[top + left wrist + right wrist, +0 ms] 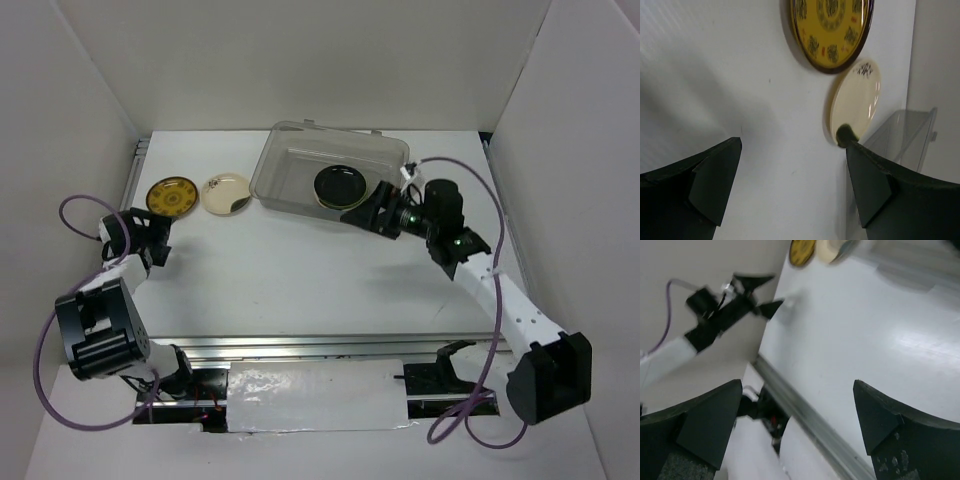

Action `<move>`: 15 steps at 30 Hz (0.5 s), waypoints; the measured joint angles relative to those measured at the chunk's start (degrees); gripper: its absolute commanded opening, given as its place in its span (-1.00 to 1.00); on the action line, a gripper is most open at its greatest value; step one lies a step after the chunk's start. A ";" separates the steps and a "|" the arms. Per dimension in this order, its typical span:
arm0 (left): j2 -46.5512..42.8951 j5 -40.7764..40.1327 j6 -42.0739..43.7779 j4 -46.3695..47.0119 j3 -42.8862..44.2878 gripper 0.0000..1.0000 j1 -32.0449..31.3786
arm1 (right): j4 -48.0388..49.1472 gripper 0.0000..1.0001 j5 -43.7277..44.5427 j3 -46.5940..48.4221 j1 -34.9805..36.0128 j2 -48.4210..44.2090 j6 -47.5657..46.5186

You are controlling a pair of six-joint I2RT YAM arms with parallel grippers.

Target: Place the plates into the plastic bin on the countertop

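Since the black plate lies in the plastic bin at 12 o'clock on the countertop, w/ a lime rim seemingly under it, I judge the job part done. Left out at 10 o'clock: mustard-yellow plate & cream plate, side by side. My left gripper sits just short of them, jaws wide, empty. My right gripper, by the bin's near wall, is also wide, holding nothing.

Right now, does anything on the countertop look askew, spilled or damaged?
Nothing looks spilled or broken. The plastic bin sits slightly turned against the countertop and its back edge. The yellow plate and the cream plate lie flat outside it.
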 measured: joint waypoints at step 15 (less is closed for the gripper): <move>28.48 -12.70 -10.25 10.16 18.01 0.41 -1.14 | 14.97 1.00 -12.20 -22.34 13.05 -24.04 7.13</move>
